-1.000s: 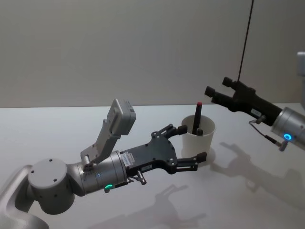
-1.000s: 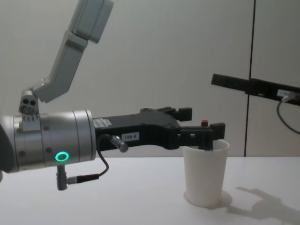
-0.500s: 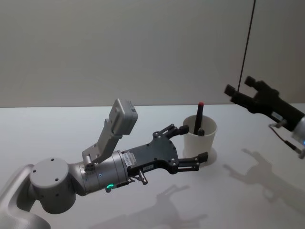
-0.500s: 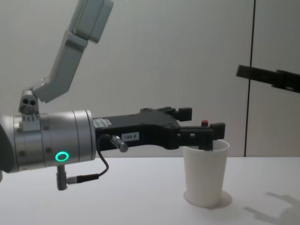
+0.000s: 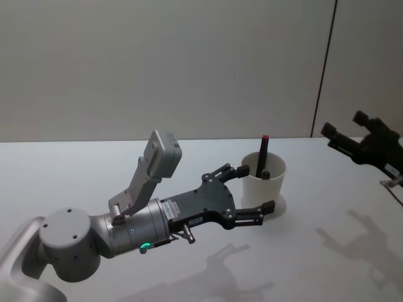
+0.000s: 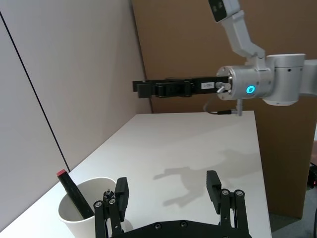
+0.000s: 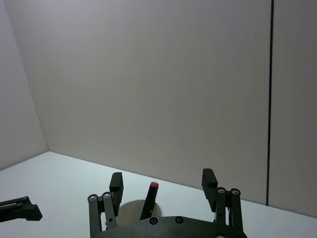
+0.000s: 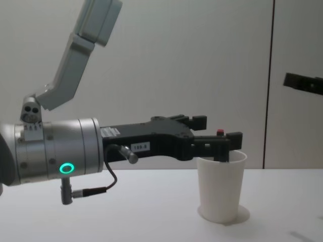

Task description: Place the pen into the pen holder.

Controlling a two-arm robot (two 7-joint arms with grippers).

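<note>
A bare white table [image 5: 94,170] ran back to a plain pale wall, with one dark vertical seam [image 5: 323,66] in the panelling toward two o'clock and brown board visible on the far side in the left wrist view. Nothing cluttered the surface; only soft shadows of the arms lay across it.

The pen holder [image 5: 263,181], an unprinted white paper cup, stood upright on the table at about one o'clock from the robot. The pen [image 5: 261,155] was already inside it, dark-bodied with a red cap, leaning against the cup's wall so that the capped end poked above the rolled rim. It looked to me as though the placing itself was done.

The left gripper [image 5: 255,189] hung level beside the cup, its fingers spread wide with one at the left side of the rim and the other in front at the cup's lower side, gripping nothing. I took that pose as a guard to keep the light cup from tipping, though I could not tell whether either finger touched it.

The right gripper [image 5: 345,136] was out at three o'clock, raised above the table and well apart from the cup, its fingers parted and empty, which read as an arm with its job finished.
</note>
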